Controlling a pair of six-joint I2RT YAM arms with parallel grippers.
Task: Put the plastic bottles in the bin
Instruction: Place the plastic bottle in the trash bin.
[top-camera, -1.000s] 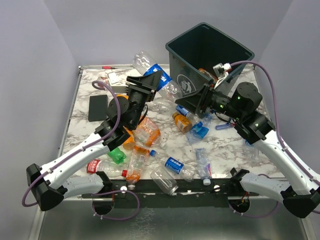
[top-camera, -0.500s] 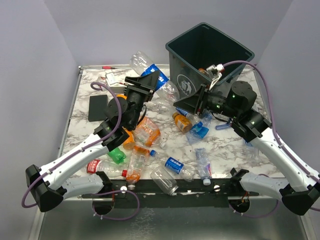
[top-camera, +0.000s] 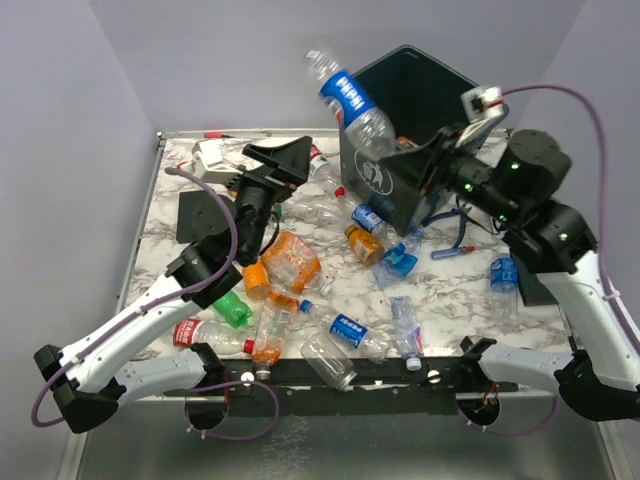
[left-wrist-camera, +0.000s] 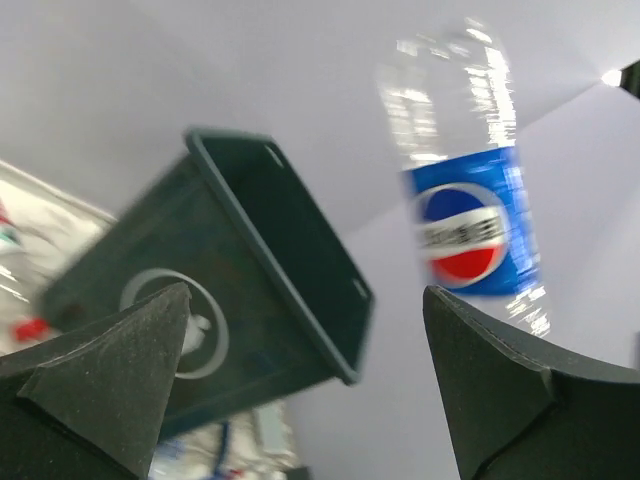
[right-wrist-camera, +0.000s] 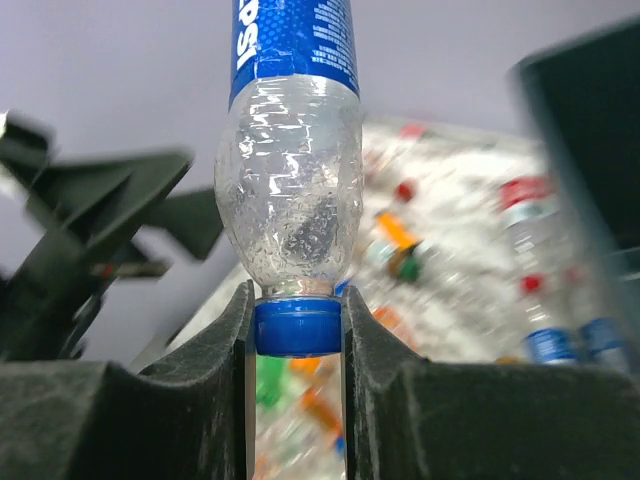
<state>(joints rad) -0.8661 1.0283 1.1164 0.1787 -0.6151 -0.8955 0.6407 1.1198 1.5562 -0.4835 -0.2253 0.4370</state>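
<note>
The bin (top-camera: 425, 95) stands at the table's (top-camera: 450, 290) far right, bottles (top-camera: 348, 330) strewn before it and to its left. One bottle (top-camera: 350, 100) slants up at its left rim, cap between the right gripper's (right-wrist-camera: 297, 322) fingers.

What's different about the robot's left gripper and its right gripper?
The left gripper is wide open with nothing in its jaws; the right gripper is shut on the blue cap of a clear bottle. The left gripper stands apart from that bottle; the right gripper holds it in the air, base upward, beside the bin. Both grippers are black with wedge-shaped jaws.
</note>
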